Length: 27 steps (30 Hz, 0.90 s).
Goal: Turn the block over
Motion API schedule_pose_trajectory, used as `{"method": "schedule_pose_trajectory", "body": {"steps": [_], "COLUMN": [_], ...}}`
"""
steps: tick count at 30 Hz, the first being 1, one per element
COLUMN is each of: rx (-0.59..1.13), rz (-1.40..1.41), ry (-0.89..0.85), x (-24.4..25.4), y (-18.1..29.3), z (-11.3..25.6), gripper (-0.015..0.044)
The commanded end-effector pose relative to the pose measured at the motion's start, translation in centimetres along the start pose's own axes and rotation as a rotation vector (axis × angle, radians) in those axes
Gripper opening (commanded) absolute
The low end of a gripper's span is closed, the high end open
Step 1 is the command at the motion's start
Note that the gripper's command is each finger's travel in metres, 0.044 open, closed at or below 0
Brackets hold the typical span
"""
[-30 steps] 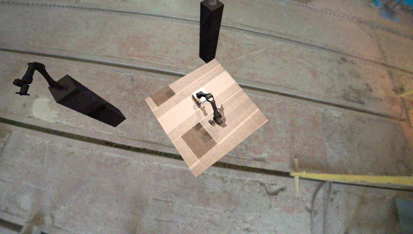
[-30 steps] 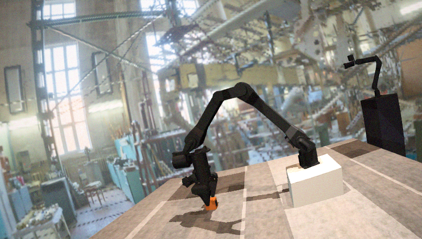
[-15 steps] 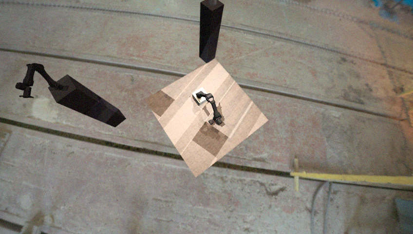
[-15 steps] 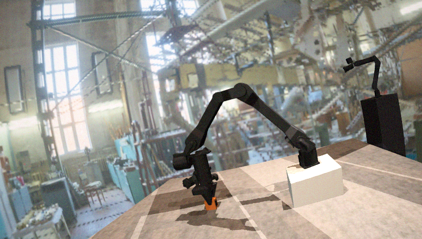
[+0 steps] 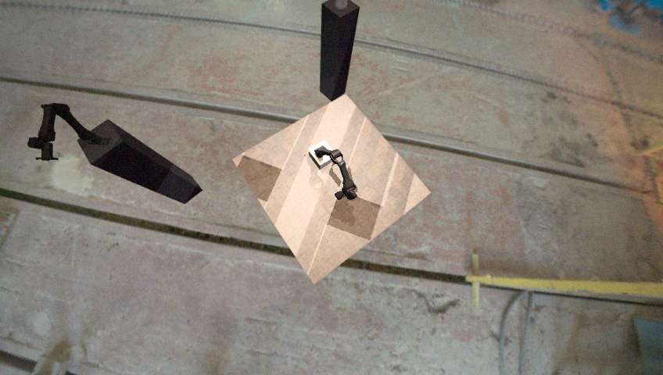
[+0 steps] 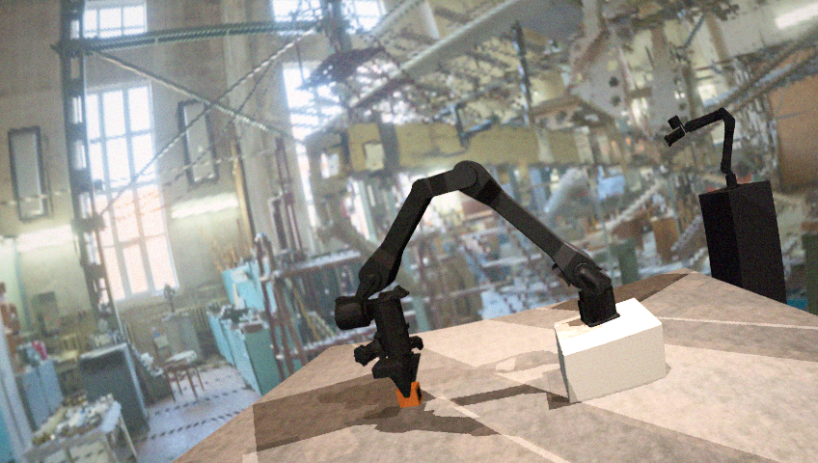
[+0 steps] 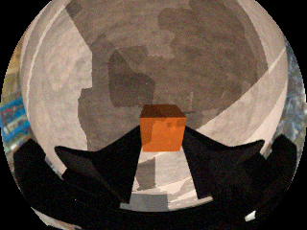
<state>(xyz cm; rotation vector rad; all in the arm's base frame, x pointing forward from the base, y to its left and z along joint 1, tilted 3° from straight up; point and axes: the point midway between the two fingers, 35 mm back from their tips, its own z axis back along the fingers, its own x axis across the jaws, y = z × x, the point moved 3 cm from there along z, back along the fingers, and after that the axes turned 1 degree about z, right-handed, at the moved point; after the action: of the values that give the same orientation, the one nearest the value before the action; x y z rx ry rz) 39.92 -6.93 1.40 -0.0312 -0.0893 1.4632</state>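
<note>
An orange block [image 6: 407, 401] [image 7: 163, 136] sits low at the tabletop [image 5: 297, 223] [image 6: 717, 378] and appears to rest on it. A dark mark shows on its upright side facing the arm's white base in the exterior view. In the wrist view, no mark can be made out. My gripper [image 6: 408, 393] [image 7: 161, 128] points down and is shut on the block, one finger on each side. In the top view the arm hides the block. The block's underside is hidden.
The arm stands on a white base box [image 5: 320, 163] [image 6: 613, 364] on the table. A second arm on a black pedestal [image 5: 134, 162] [image 6: 743, 240] stands off the table. Another black pedestal [image 5: 337, 51] rises beyond the table's top corner in the top view.
</note>
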Motion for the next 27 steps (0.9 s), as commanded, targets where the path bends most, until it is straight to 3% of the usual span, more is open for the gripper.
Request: {"method": "schedule_pose_trajectory", "body": {"steps": [1,6,27], "rx": [-0.002,-0.002,-0.246], "rz": [-0.003,-0.003,-0.005], "ry": [0.003,0.003,0.008], "x": [0.0,0.0,-0.1], "y": [0.0,0.0,0.3], "z": [0.5,3.0,1.7], "gripper": [0.0012,0.0000,0.0000]}}
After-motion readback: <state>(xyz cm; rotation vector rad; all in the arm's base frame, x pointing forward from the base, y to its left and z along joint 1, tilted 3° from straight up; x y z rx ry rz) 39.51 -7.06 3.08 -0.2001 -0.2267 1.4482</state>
